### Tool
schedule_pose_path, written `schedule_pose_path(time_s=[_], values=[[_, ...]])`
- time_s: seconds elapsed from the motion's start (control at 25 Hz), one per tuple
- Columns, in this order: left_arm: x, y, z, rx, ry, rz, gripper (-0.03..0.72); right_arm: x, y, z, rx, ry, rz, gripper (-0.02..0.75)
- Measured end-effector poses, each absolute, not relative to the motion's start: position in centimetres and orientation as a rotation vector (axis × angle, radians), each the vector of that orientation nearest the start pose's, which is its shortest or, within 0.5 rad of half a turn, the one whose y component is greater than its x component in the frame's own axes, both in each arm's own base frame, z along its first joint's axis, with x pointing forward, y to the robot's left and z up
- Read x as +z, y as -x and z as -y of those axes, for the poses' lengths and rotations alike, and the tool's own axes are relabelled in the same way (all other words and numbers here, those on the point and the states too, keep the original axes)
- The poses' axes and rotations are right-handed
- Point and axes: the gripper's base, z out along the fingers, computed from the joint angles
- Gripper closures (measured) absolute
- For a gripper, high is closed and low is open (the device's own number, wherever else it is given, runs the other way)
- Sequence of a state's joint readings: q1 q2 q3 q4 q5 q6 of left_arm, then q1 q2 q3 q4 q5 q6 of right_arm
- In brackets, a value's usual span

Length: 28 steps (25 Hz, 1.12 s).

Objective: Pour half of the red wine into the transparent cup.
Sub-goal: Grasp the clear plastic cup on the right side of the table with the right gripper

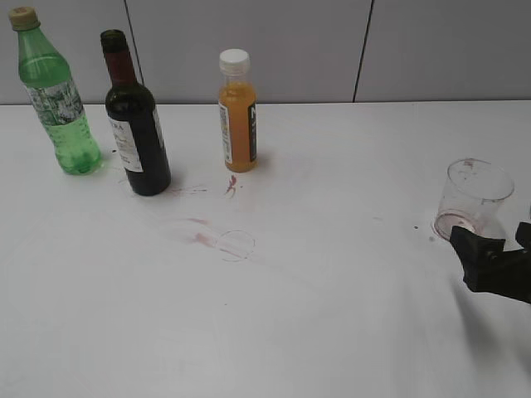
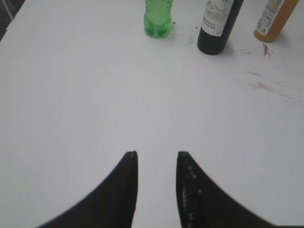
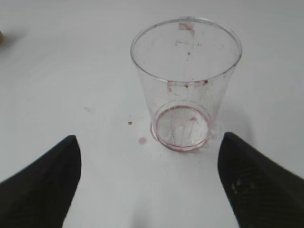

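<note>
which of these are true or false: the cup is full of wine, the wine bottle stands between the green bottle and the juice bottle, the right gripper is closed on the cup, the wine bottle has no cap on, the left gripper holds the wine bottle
1. The transparent cup is full of wine. False: it is empty apart from reddish stains.
2. The wine bottle stands between the green bottle and the juice bottle. True.
3. The right gripper is closed on the cup. False: its jaws stand wide open, short of the cup.
4. The wine bottle's mouth is uncapped. True.
5. The left gripper holds the wine bottle. False: it holds nothing, and the bottle stands well ahead of it.
</note>
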<state>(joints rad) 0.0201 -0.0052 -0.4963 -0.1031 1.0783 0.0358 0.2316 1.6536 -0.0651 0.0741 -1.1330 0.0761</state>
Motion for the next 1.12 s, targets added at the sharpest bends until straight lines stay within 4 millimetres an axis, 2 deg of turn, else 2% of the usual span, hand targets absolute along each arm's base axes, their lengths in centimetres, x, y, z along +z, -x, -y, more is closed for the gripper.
schedule_pose_path(time_s=[0.2, 0.64, 0.84, 1.12], values=[[27.5, 0.6, 0.8, -0.089, -0.022, -2.057, 0.479, 11.6, -19.5, -3.6, 0.130, 0.025, -1.953, 0.048], [27.5, 0.6, 0.8, -0.089, -0.022, -2.057, 0.479, 9.4, -21.9, -3.9, 0.100, -0.003, -2.042, 0.048], [27.5, 0.6, 0.8, -0.089, -0.022, -2.057, 0.479, 8.0, -22.4, -3.6, 0.057, -0.047, -2.097, 0.046], [27.5, 0.6, 0.8, -0.089, -0.022, -2.057, 0.479, 7.1, -24.1, -4.0, 0.054, -0.058, -2.106, 0.046]])
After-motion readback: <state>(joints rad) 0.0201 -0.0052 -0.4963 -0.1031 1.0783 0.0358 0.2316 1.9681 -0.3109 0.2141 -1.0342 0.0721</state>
